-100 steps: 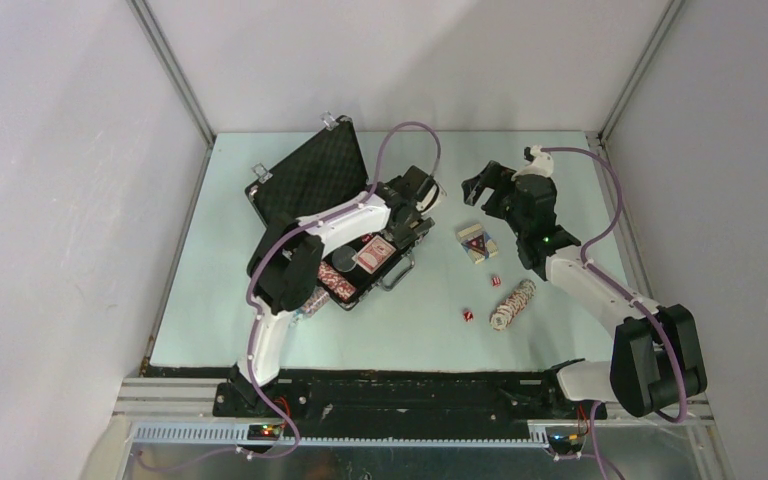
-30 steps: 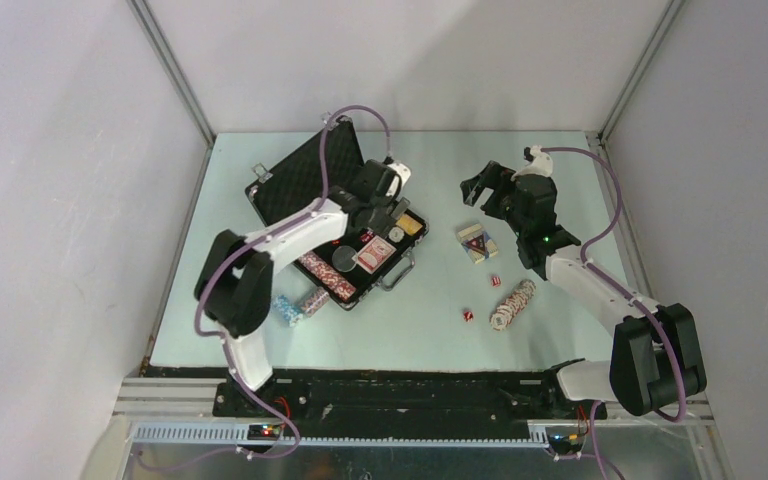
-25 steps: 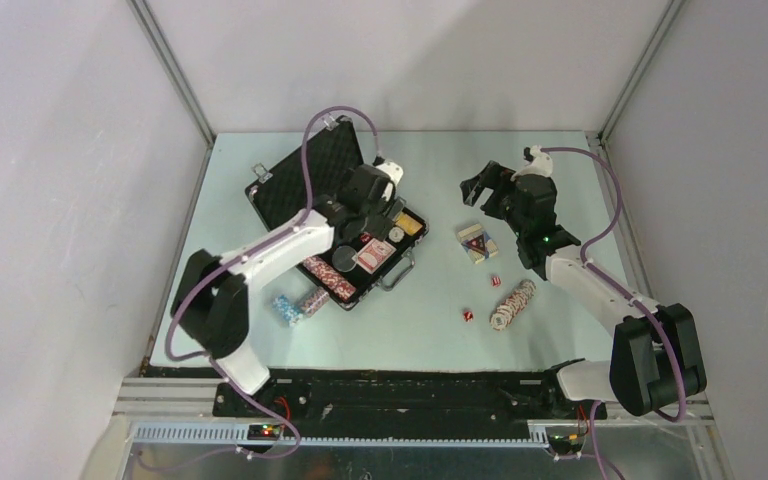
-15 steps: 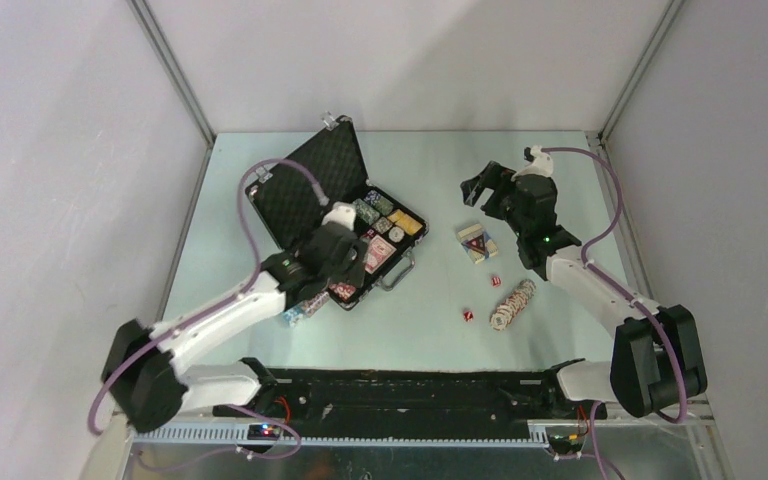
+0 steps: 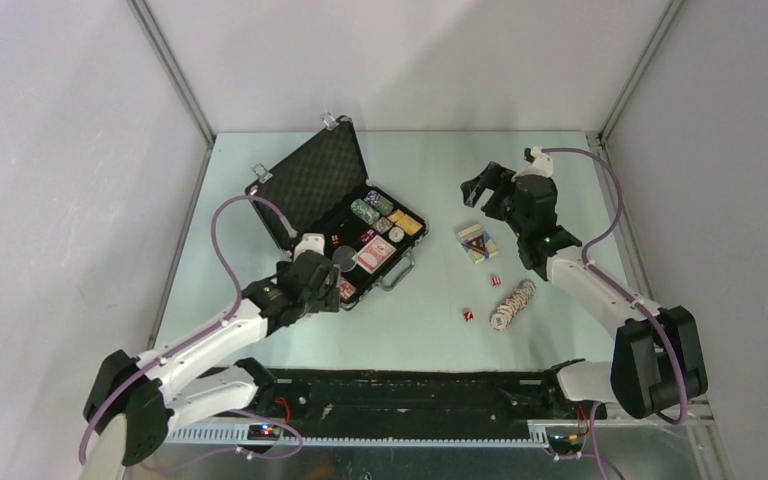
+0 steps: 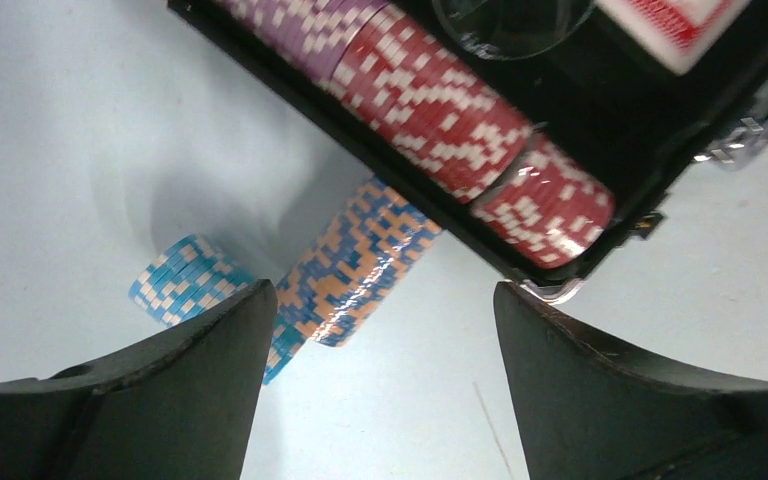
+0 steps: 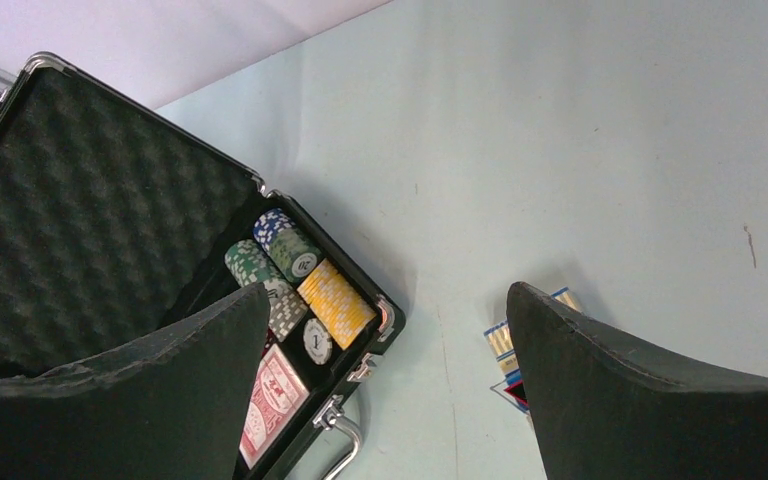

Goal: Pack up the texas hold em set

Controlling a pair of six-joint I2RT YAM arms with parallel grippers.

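Note:
The black case [image 5: 305, 190] lies open at the table's left-middle, foam lid up. Rows of chips and a red card deck [image 5: 373, 255] sit inside. My left gripper [image 5: 308, 292] is open and empty, above the case's near corner. Its wrist view shows a blue-and-orange chip stack [image 6: 360, 265] and a light blue stack [image 6: 185, 280] on the table beside the case, between and beyond the fingers [image 6: 380, 297]. My right gripper [image 5: 485, 190] is open and empty, held high right of the case [image 7: 90, 220]. A second card deck [image 5: 477, 242], a red-and-white chip row [image 5: 513, 305] and red dice [image 5: 468, 315] lie on the table.
The case's silver handle [image 5: 397, 275] sticks out toward the table's middle. Red chips [image 6: 440, 110] and purple chips [image 6: 305, 25] fill the case's near row. Grey walls close in the table's left, back and right sides.
My left arm has pulled back from over the case's far compartments to its near corner, above the blue chips. The right arm has not moved.

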